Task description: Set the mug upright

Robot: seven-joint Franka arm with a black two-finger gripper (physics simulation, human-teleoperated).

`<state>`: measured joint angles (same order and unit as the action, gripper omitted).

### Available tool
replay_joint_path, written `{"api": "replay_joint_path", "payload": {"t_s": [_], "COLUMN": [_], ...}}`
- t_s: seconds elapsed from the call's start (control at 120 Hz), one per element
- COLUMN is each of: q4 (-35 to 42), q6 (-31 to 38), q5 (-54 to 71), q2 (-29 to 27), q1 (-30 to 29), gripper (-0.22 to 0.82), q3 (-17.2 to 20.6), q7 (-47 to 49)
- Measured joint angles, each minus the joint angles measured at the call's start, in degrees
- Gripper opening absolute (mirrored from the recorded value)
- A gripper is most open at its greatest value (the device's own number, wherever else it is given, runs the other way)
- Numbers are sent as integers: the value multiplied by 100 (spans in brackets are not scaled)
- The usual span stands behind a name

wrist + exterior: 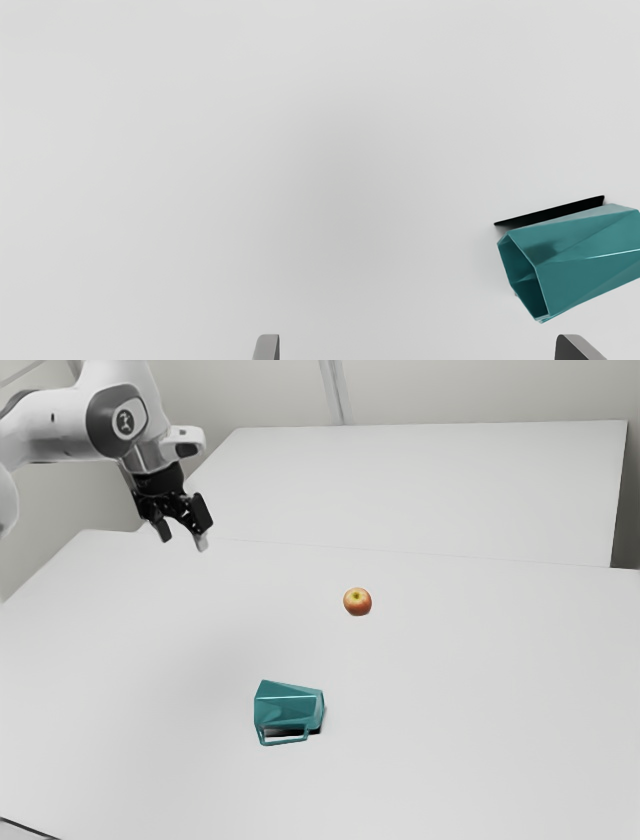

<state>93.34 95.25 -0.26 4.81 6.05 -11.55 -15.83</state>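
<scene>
The mug (288,706) lies on its side, well apart from the counter's (480,690) far edge. Claw (184,541) is wide, empty; approach seems in hand, then gripping.

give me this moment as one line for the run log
gripper: open, empty, above table | mug: on its side | apple: on table | status: mug not yet upright

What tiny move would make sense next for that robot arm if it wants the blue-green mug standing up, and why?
Probably a sideways shift to bring the gripper over the mug, fingers left open. The mug lies on its side on the table, and the gripper hangs above the table, well off to one side of it, with nothing between its fingers.
</scene>
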Motion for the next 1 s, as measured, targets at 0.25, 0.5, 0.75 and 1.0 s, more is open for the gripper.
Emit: {"api": "replay_joint_path", "payload": {"t_s": [0.25,0.5,0.75,1.0], "q4": [1052,3340,4790,5367], "q6": [695,2460,3090,2871], "q5": [-106,-1655,-4583,-6692], "q2": [-686,-1918,-2270,-1795], "q1": [36,-802,-1823,-1969], "gripper": [60,60,60,60], "q3": [-212,-249,-304,-322], "q7": [10,-1131,-3837,-6386]}}
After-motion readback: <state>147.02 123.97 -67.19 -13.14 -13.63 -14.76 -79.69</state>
